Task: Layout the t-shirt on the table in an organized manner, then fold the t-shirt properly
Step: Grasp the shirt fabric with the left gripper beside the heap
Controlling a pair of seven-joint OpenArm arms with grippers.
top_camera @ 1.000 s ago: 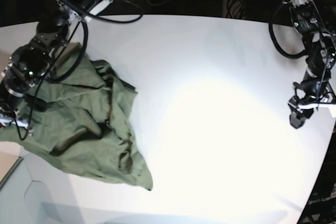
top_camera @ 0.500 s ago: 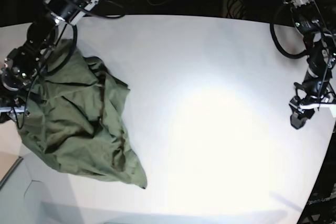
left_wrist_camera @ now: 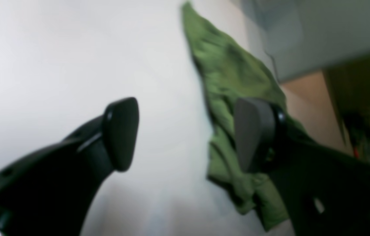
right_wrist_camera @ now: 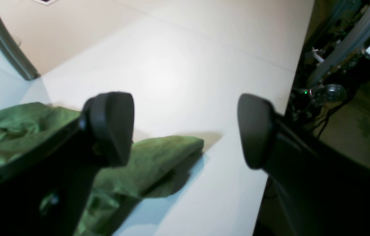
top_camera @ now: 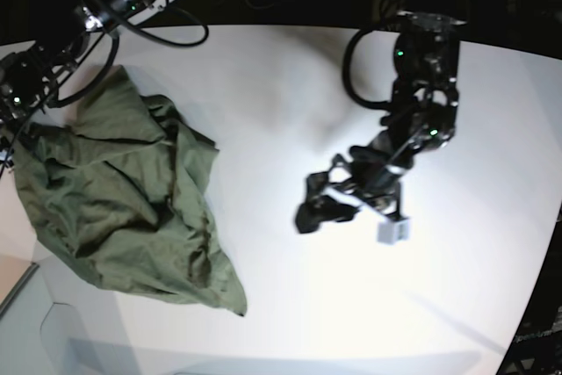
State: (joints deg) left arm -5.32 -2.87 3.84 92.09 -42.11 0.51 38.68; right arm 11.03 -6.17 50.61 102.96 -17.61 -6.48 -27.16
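T-shirt: the t-shirt lies in a rumpled olive heap at the left side of the table, reaching from near the far-left edge toward the near-left corner, where one corner of cloth tapers to a point. It is bunched and overlapped, not spread, so the layout step looks barely begun.

Right gripper: the right gripper hangs above the shirt's far-left part, close to the table's edge, fingers spread wide with nothing between them. A fold of green cloth lies below and to one side of the gap, apart from both pads. In the base view only the arm shows at the far-left corner; the gripper itself cannot be made out there.

Left gripper: the left gripper hovers over bare white top near the table's middle, well apart from the shirt, fingers spread and empty. Its wrist camera looks across the table at the shirt's edge, which suggests it is placed to reach for that side.

Likely next need: each gripper takes an opposite edge so the heap can be pulled flat.

Risk: pinching several layers at once would keep the wrinkles in.
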